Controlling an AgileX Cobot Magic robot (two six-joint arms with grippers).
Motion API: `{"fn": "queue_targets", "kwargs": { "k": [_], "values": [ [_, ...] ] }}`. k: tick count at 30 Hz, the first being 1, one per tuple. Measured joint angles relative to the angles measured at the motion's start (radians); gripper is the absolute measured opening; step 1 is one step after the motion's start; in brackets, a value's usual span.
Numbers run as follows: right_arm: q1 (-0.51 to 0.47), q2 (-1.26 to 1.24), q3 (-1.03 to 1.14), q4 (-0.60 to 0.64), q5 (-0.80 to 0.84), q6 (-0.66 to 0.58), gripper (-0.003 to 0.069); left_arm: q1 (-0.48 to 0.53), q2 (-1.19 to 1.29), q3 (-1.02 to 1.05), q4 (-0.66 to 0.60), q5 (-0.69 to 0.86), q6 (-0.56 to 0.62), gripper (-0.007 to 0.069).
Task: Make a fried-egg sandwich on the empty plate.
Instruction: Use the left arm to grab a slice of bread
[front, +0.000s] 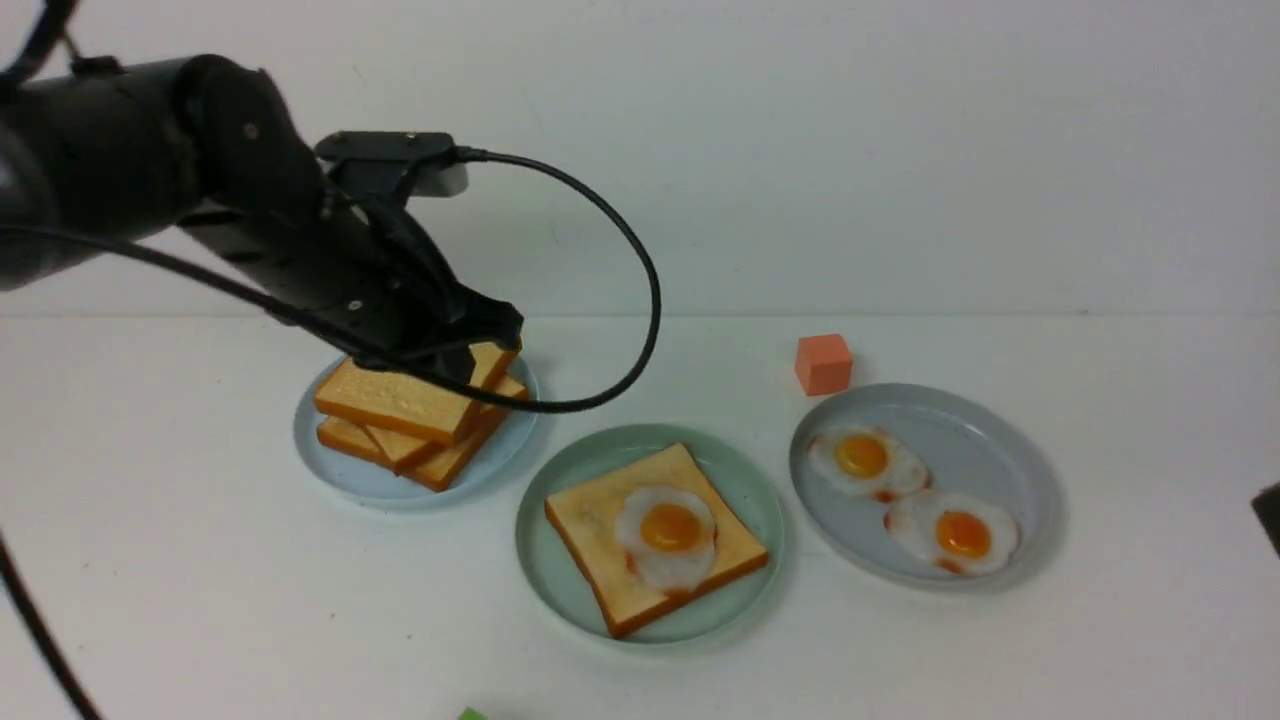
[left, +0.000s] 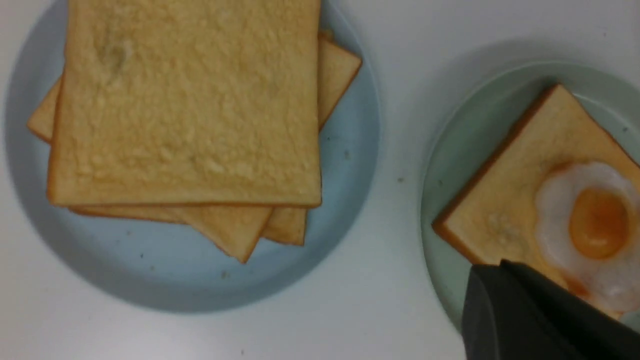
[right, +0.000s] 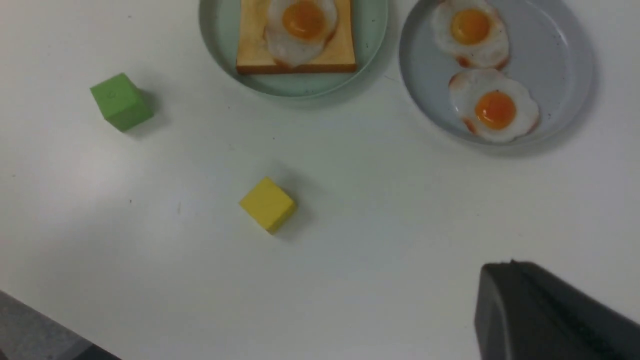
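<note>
Front view: mint-green plate (front: 560, 590) holds one toast slice (front: 598, 535) topped with a fried egg (front: 668, 535); the covering slice is not yet on. Left gripper (front: 492, 335) is closed over the toast stack (front: 400, 402), apparently gripping nothing. Right gripper (right: 495, 275) is closed and empty, well aside.

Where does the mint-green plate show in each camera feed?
Front view: mint-green plate low centre, between the toast-stack plate and the two-egg plate.
Left wrist view: beside the toast-stack plate, cut off at the frame edge.
Right wrist view: beside the two-egg plate, beyond the yellow cube, cut off.
Shared landmark: the fried egg on its toast.
</note>
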Motion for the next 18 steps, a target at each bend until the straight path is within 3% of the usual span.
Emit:
{"fn": "queue_targets", "kwargs": {
  "k": [6,13,18],
  "values": [
    [0.0,-0.073,0.004,0.0,0.001,0.006,-0.0003,-0.008,0.151,-0.129,0.079,-0.017,0.001,0.0066],
    [0.0,-0.111,0.004,0.007,0.004,0.014,0.0001,-0.004,0.293,-0.197,0.23,-0.098,-0.076,0.0342],
    [0.0,-0.111,0.013,0.011,-0.001,0.017,0.0003,-0.004,0.34,-0.203,0.268,-0.154,-0.137,0.0396]
  ]
}}
